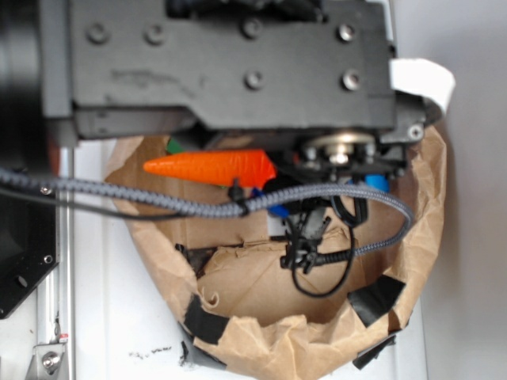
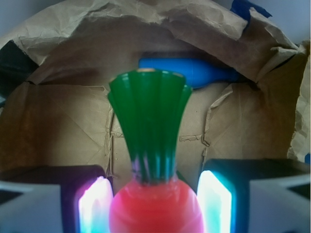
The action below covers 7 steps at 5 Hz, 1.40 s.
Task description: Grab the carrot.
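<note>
The carrot [image 2: 153, 204] sits between my gripper's [image 2: 153, 194] two lit pads, with its orange body touching both and filling the gap. Its dark green ridged stem [image 2: 148, 126] points away from the camera. The gripper is shut on the carrot. In the exterior view the carrot [image 1: 210, 166] lies level above the far side of the paper-lined hollow, pointed tip to the left. Its thick end disappears under the arm's black body [image 1: 230, 63], which hides the fingers there.
Crumpled brown paper [image 1: 261, 285], patched with black tape, forms a bowl with raised walls all round. A blue bottle [image 2: 194, 73] lies against the far paper wall beyond the stem. A bit of green [image 1: 178, 146] shows behind the carrot. Grey cables [image 1: 158, 202] cross the bowl.
</note>
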Each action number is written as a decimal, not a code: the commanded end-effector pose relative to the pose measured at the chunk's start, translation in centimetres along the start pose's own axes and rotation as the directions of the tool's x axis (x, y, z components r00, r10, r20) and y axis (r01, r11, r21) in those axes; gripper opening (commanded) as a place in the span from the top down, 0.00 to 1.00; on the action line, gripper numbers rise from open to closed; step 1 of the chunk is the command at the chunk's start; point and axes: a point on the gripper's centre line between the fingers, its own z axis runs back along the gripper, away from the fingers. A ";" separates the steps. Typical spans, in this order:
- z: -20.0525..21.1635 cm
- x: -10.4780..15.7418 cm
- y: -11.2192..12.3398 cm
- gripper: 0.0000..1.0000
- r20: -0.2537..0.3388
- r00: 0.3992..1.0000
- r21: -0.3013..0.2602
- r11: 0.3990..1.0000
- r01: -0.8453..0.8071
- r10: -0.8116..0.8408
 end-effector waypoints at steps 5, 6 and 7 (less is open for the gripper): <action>0.7 0.4 -0.5 1.00 0.033 0.999 0.001 1.000 0.001 -0.001; 0.6 0.6 -0.5 1.00 0.028 1.000 0.005 1.000 -0.004 0.004; 0.4 0.6 -0.6 1.00 0.025 1.000 0.011 1.000 -0.006 0.006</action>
